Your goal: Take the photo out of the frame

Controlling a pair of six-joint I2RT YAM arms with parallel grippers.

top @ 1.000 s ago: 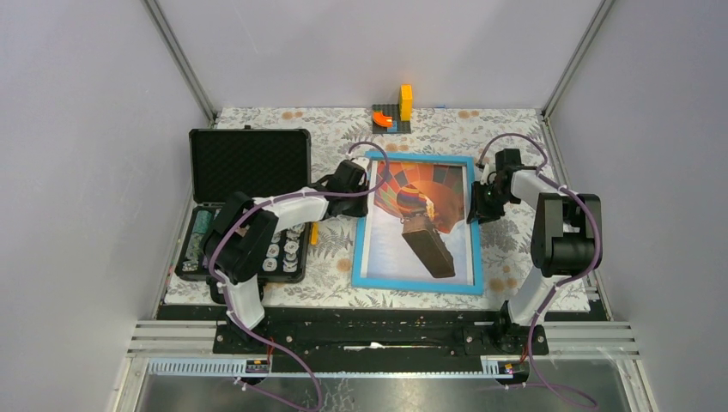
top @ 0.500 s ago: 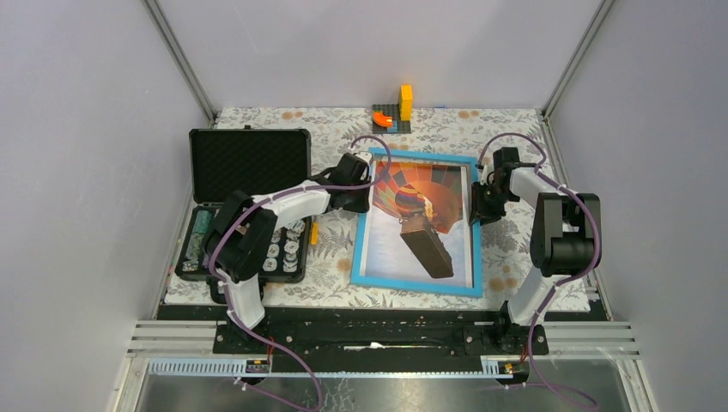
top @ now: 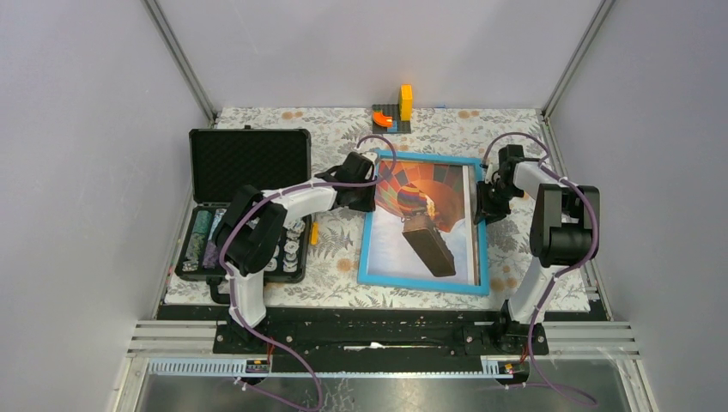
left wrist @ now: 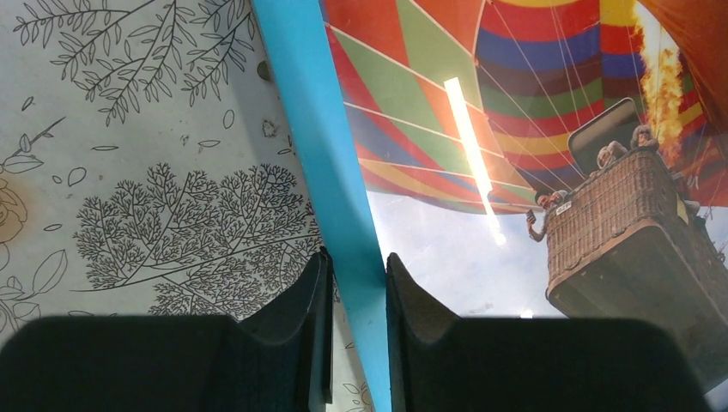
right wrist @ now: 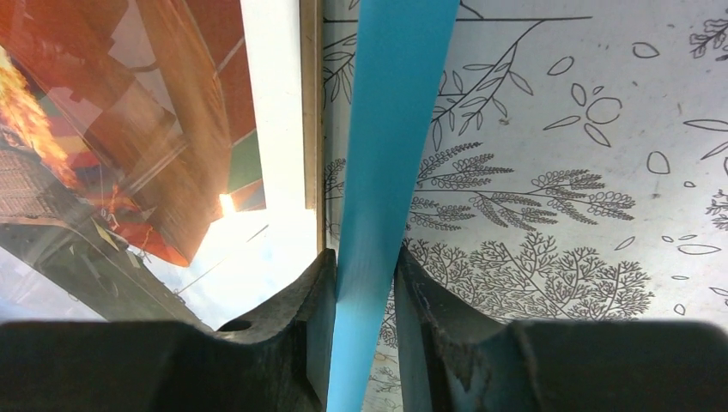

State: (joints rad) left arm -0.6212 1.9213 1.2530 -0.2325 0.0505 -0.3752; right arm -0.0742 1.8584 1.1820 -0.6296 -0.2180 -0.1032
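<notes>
Left wrist view is showing the left fingers (left wrist: 316, 287) pinching the frame (left wrist: 318, 129) by its blue left border, while the right fingers (right wrist: 319, 292) are clamping its right border. The photo (top: 421, 219) is lying inside the frame on the surface (top: 335, 253), beside a black case (top: 249, 159).

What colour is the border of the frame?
Light blue; the frame shows best in the left wrist view.

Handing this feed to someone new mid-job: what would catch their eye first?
The bright hot-air balloon photo in its light-blue frame, lying mid-table, dominates the view. Both arms reach in from either side, with the left gripper and the right gripper each shut on a side border of the frame. After that comes the open black case at the left, with small round items in its tray.
</notes>
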